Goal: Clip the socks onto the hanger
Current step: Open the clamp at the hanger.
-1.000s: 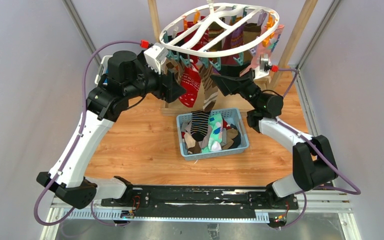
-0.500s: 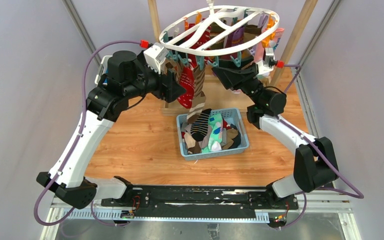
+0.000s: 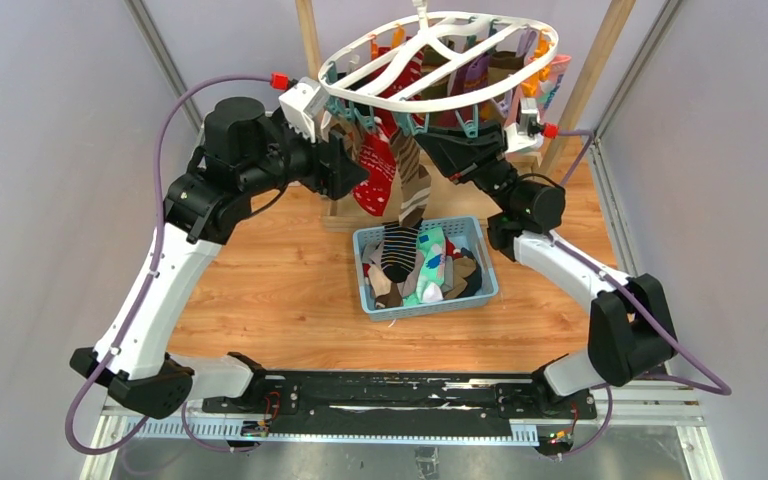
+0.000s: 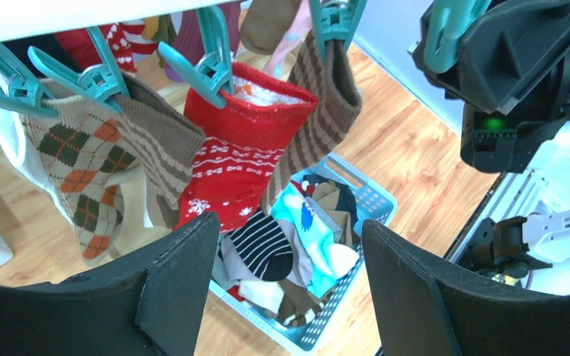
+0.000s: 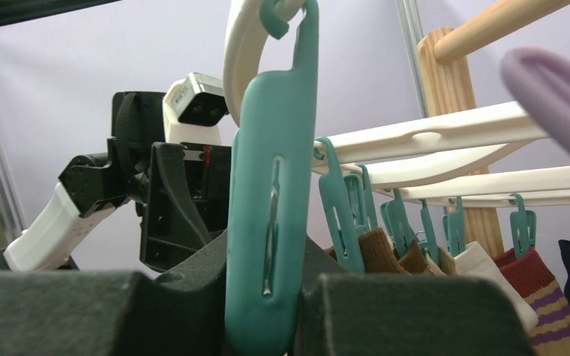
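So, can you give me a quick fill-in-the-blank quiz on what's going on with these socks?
1. The clip pinched in the right gripper is coloured ____.
2. The left gripper is ____ and holds nothing.
3. Unclipped socks lie in a basket that is coloured ____.
4. The red sock clipped to the hanger bears white ____.

Missing words: teal; open; blue; snowflakes.
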You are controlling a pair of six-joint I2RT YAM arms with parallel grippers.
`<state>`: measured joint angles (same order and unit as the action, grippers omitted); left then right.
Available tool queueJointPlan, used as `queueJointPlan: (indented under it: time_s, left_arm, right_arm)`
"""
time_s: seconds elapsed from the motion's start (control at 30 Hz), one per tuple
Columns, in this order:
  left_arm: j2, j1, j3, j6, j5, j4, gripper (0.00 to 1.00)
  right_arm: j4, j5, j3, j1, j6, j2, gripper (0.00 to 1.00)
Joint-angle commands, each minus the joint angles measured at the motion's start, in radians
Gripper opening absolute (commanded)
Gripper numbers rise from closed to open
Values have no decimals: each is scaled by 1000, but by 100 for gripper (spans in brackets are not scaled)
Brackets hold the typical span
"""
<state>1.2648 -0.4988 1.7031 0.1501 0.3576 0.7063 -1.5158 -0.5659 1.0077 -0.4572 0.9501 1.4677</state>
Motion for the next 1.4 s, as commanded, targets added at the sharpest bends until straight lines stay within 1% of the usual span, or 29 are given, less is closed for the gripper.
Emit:
queueJointPlan:
  time_s: [0.0,0.07,0.2,0.27,0.33,0.4,0.5,0.67,0.83,1.03,1.23,1.37]
  left_arm:
    - [-18,5,52,23,-4,-1,74]
    - [-17,5,69,29,-6,-3,75]
    - [-17,5,90,18,-56,-16,76]
    - [-19,5,103,18,-89,-21,76]
    - [-26,5,117,30,-100,-35,76]
    - [-44,5,121,47,-113,-69,73]
    - [-61,5,120,81,-126,-150,73]
    - [9,5,207,149,-92,-116,73]
    - [64,5,272,224,-42,-139,74]
    - [95,5,264,263,-19,-158,74]
    - [116,5,264,286,-2,-180,74]
    - [145,5,292,304,10,-191,74]
  right_arm:
    - [89,49,-4,-74,-157,-73,0]
    - [164,86,-2,-119,-255,-105,0]
    - [303,264,-7,-227,-483,-147,0]
    - [337,335,0,-275,-581,-147,0]
    - [360,378,17,-313,-649,-136,0]
    - [388,402,46,-346,-707,-118,0]
    - [395,428,81,-377,-732,-81,0]
    - [395,498,128,-426,-811,-32,0]
    - [408,517,177,-444,-849,6,0]
    - [445,508,211,-458,-881,30,0]
    - [468,512,202,-462,-905,31,0]
    - [477,508,199,-462,-906,31,0]
